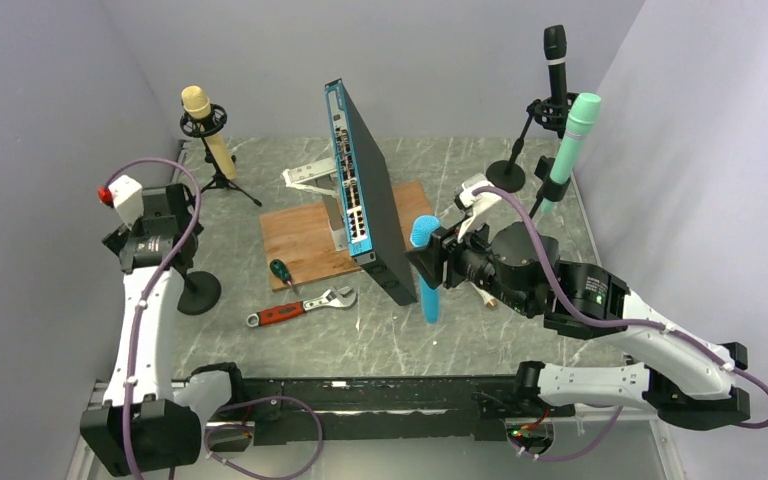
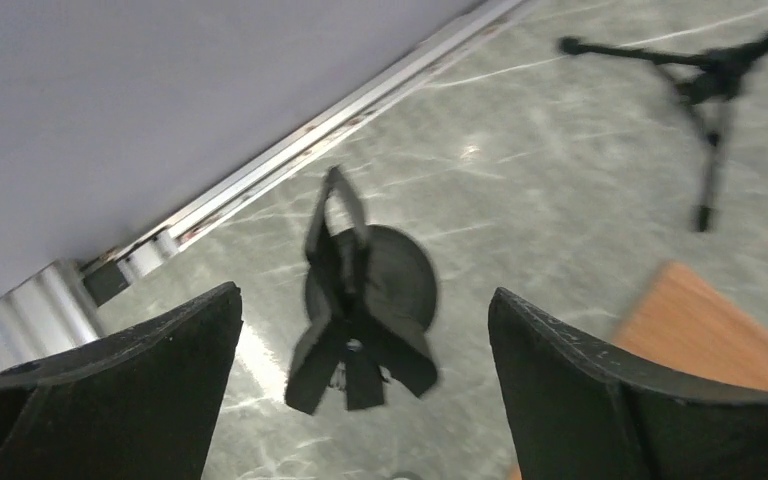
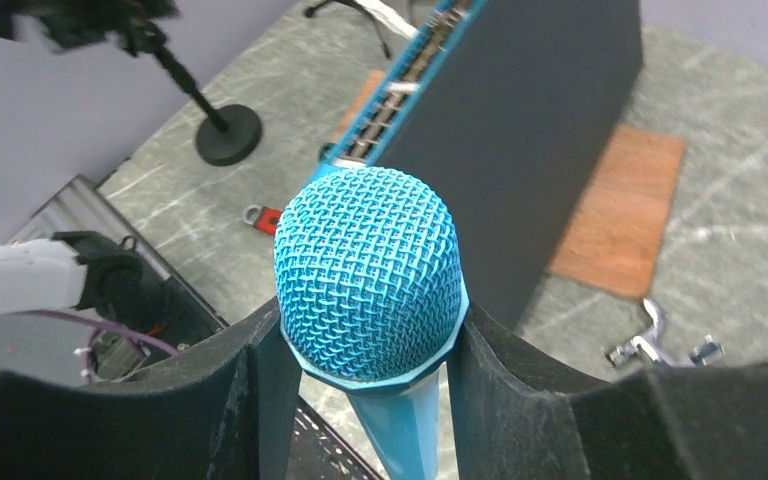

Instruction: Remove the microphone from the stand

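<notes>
Top view: switch [image 1: 372,200] standing on edge at centre; blue mic [image 1: 427,285] upright just right of its near end, clamped in the right gripper [image 1: 440,262] and clear of any stand; empty round-base stand [image 1: 198,292] well left of the switch. Left wrist view: left gripper [image 2: 365,300] spread wide, holding nothing, above that stand [image 2: 410,270]. Right wrist view: fingers [image 3: 225,395] pressed on both sides of the mic [image 3: 365,265] at the base of its mesh head, switch [image 3: 530,130] behind.

A bright blue mesh-headed microphone [image 3: 365,270]; grey stone tabletop [image 1: 380,340], white-veined; black slab-shaped network switch [image 1: 375,200], blue-edged; beside it, a brown wooden board [image 1: 295,235] and red-handled steel wrench [image 1: 300,306].
</notes>
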{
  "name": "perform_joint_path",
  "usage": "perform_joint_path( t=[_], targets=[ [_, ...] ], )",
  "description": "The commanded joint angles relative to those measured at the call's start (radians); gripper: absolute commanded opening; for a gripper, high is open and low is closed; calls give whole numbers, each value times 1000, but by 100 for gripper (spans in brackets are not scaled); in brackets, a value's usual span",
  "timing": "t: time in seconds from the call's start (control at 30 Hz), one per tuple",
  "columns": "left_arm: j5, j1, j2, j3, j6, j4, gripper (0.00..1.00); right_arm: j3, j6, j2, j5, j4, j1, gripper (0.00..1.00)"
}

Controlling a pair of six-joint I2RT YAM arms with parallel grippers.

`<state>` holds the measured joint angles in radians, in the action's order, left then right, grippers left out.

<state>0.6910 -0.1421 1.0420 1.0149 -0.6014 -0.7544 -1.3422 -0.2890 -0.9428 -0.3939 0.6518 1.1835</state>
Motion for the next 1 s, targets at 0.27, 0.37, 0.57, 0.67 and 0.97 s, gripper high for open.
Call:
perform_joint_path(
  t=[0.27,0.37,0.57,0.67,0.97],
  targets=[
    [-548,73,-78,407,226,-3,99,129,-298,-50,-47,282,-300,0],
    [-776,75,-144,317,175,187,97,164,-318,-145,41,289,-421,0],
    [-1015,76,-130,296,146,374,98,234,-298,-351,211,188,-531,0],
    [-1054,76,-127,313,197,402,99,231,-286,-451,208,158,-548,0],
    [-977,130,-236,95,293,538,97,235,-225,-652,321,27,-606,0]
  ],
)
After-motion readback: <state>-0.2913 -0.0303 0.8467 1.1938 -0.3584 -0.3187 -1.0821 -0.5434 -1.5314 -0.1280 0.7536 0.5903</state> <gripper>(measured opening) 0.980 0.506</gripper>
